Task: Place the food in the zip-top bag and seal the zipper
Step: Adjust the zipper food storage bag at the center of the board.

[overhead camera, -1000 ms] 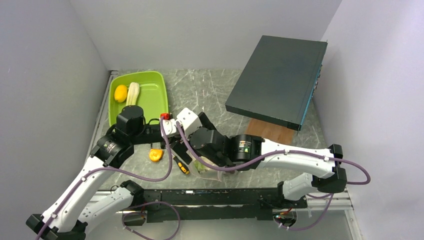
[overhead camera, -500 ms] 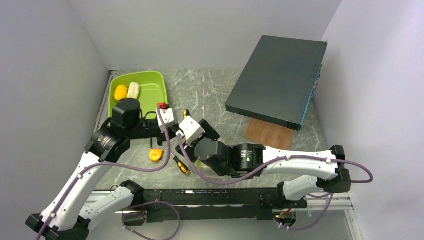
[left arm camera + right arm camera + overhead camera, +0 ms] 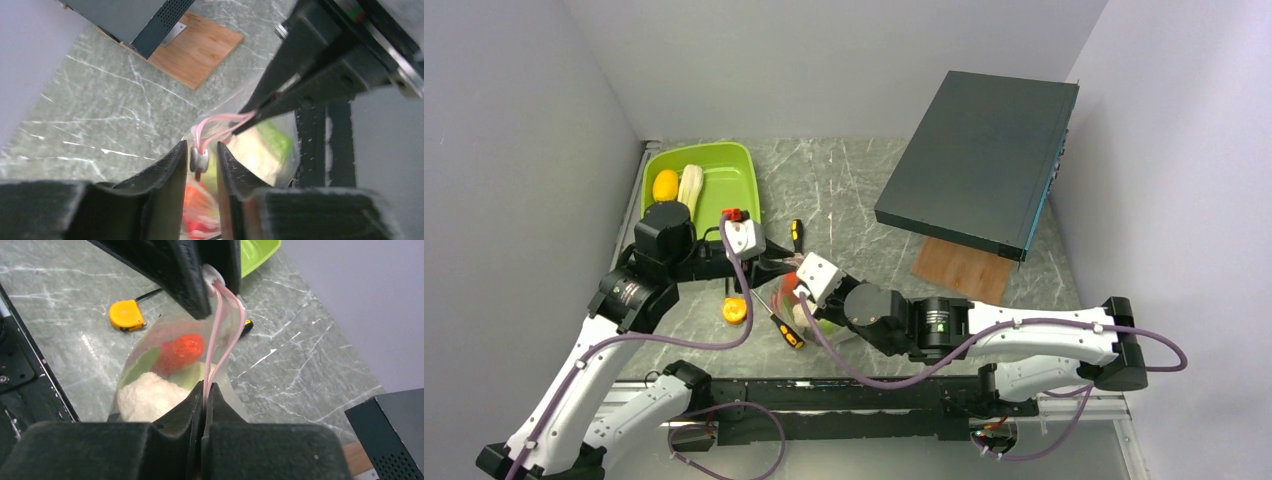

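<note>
Bag of clear crinkly plastic (image 3: 150,347), white toy cauliflower (image 3: 145,397) and red vegetable (image 3: 182,351) inside; left gripper (image 3: 200,150) is open around pale pink zipper's (image 3: 207,375) white slider (image 3: 200,160), right gripper (image 3: 206,390) clamps the strip.

The left tool (image 3: 200,152) was open around the white slider (image 3: 200,160) of the pink zipper (image 3: 225,118), whose far end the right tool (image 3: 246,118) clamped. The clear zip-top bag (image 3: 235,100) held green, white and red food (image 3: 272,140).
</note>
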Tool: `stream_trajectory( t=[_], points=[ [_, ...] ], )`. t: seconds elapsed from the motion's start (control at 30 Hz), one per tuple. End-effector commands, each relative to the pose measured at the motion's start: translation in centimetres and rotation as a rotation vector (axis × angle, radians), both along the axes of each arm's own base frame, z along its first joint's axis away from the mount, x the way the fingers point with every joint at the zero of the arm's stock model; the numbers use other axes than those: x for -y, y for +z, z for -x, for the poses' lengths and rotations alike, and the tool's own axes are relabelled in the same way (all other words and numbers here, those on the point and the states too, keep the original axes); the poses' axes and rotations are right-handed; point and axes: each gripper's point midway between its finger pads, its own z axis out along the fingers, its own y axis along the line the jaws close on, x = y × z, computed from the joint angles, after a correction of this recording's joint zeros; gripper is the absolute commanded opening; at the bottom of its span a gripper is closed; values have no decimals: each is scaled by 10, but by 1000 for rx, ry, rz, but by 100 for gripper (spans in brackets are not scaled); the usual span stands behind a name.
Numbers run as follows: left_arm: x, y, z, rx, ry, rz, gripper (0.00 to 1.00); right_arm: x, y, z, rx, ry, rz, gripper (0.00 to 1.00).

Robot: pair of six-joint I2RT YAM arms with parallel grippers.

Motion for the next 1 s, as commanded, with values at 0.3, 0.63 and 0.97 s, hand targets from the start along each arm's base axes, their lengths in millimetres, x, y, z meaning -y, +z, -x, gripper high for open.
stream_trajectory(
  t=[0.3,0.63,0.97],
  points=[
    [-5,27,-3,375,56,316,79,33,51,19,-129,419,-258,0],
    [29,9,15,134,-246,349,67,38,57,14,-142,410,-306,0],
    [24,8,25,203,-224,330,78,48,53,-11,-153,240,-317,0]
  ],
)
